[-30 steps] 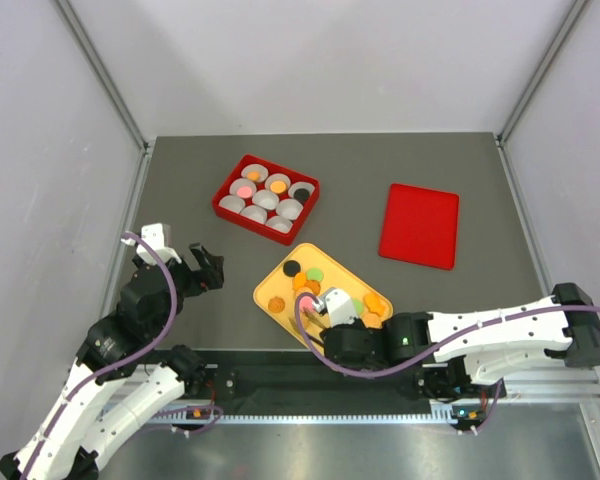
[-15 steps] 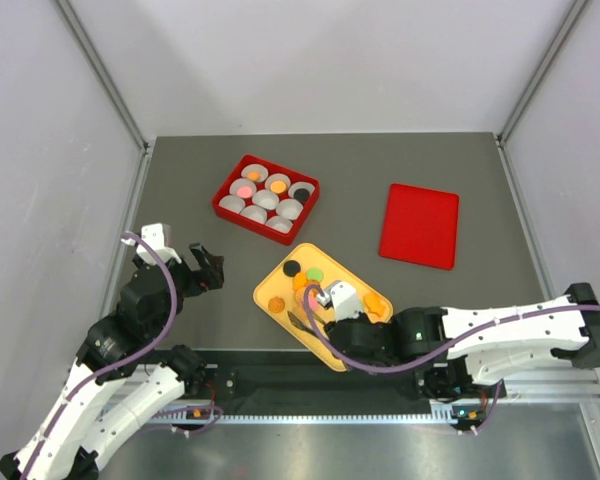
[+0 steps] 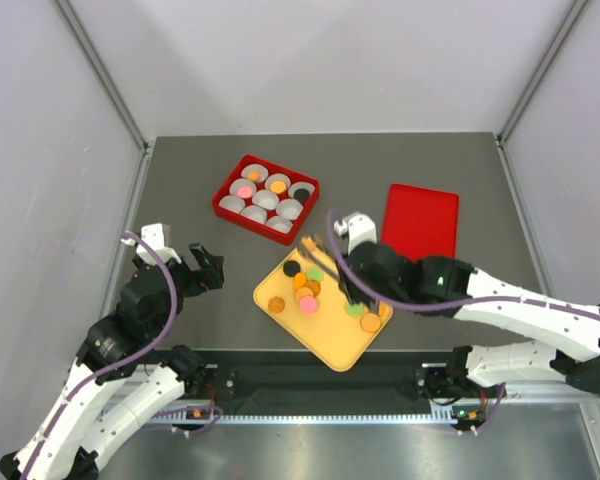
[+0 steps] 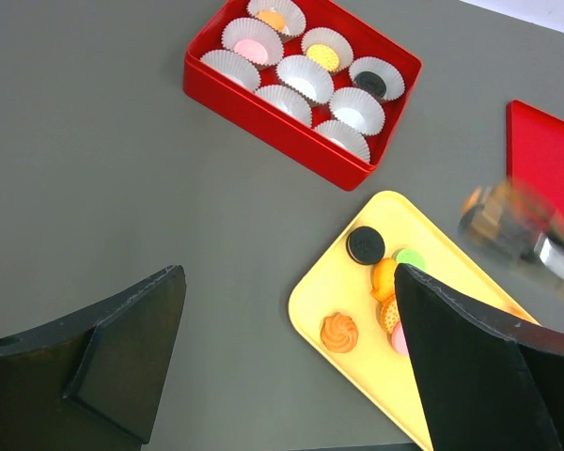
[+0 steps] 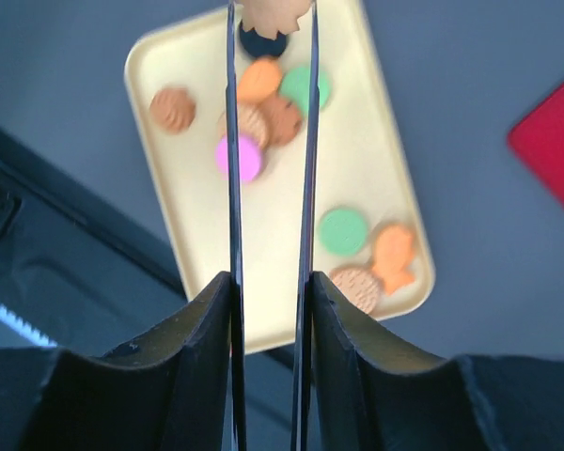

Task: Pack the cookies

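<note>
Tan cookie (image 5: 274, 17) (right-wrist view) in right claw (image 5: 272, 7).

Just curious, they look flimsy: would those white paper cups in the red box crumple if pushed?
Probably: the paper cups show thin pleated walls, so a push would likely crumple one. They look light, but sit packed edge to edge inside the red box, which should limit sliding. Empty ones may tip sooner than those holding cookies.

Matt grey table (image 3: 180, 180), smooth yellow plastic tray (image 3: 332, 342) — crinkled white paper cups (image 4: 305, 77), red plastic box (image 4: 273, 127).
</note>
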Available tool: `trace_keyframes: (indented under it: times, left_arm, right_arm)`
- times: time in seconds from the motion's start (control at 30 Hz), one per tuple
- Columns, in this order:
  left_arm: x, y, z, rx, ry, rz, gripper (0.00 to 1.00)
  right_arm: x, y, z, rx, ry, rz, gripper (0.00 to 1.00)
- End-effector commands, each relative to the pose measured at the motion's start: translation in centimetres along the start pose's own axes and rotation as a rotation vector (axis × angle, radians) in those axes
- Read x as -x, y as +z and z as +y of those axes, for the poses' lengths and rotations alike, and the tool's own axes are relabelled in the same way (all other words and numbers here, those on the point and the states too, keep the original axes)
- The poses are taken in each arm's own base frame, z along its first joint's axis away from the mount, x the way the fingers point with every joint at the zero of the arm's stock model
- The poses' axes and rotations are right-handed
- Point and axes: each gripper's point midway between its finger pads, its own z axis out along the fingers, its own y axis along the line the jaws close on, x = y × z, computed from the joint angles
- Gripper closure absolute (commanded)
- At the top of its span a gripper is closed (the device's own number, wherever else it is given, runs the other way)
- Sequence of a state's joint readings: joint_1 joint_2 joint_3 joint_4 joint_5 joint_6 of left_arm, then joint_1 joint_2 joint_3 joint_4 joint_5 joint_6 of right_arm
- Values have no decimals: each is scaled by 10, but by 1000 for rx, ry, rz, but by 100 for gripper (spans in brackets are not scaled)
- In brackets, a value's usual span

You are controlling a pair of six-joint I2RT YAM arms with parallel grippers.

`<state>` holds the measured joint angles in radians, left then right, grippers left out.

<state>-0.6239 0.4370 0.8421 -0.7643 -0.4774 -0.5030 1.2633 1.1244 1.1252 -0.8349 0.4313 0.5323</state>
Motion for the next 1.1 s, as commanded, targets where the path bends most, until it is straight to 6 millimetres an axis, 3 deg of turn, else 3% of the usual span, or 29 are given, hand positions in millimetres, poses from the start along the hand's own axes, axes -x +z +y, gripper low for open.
trace_keyframes:
  times: [0.0,0.13,0.27,0.47,0.67,0.77,0.93,1.07]
  left_arm:
    - [3,3,-2,1,-6,-12,3]
    - [2,3,-1,7,-6,-11,3]
    - [1,4,-1,11,-4,-7,3]
    - [3,2,0,11,-13,-16,3]
    - [6,-1,2,13,-22,-32,3]
    - [7,-2,2,12,-27,-37,3]
    - [6,-1,2,14,-23,-30,3]
    - [6,0,2,15,-22,-31,3]
  right_arm:
    - [80,-4,-7,34,0,-174,69]
    - [130,22,-23,25,12,-246,68]
    - [166,68,-37,20,32,-247,69]
    - [192,134,-37,23,33,-209,69]
    - [184,198,-32,26,27,-122,70]
    - [174,219,-30,25,29,-86,71]
    - [165,239,-37,-15,25,-63,71]
    - [165,240,-37,-19,27,-67,71]
